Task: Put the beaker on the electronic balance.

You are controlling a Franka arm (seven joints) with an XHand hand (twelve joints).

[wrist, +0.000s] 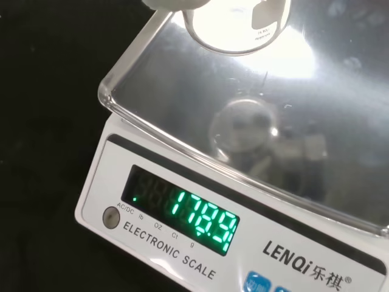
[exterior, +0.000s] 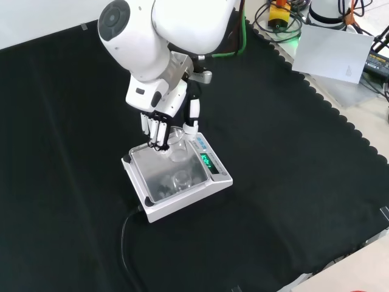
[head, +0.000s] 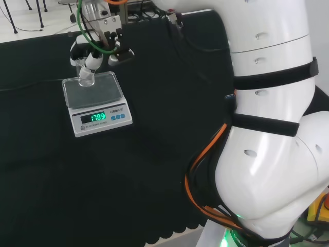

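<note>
So the beaker (head: 86, 77) is sitting in the upper left of the head view, right over the far edge of the electronic balance (head: 96, 103), and its base looks like it's still above the shiny pan. It's clear glass, so honestly it's hard to make out. In the front view it shows up a bit left of centre (exterior: 178, 143), at the top edge of the pan, with a faint reflection of it further down on the metal.

The hand (head: 92, 54) comes down on it from above in the head view, and its fingers (exterior: 157, 131) and thumb are closed around the beaker from both sides in the front view, so it's grasping the glass.

From the wrist view the beaker's round bottom (wrist: 237, 24) is close up over the pan's rim, and the balance's green display (wrist: 200, 220) is lit below the pan.

The balance sits on the black cloth (head: 169, 103), with a dark cable (exterior: 126, 243) trailing off its lower left corner in the front view. The big white arm (head: 272, 128) takes up the right side of the head view.
</note>
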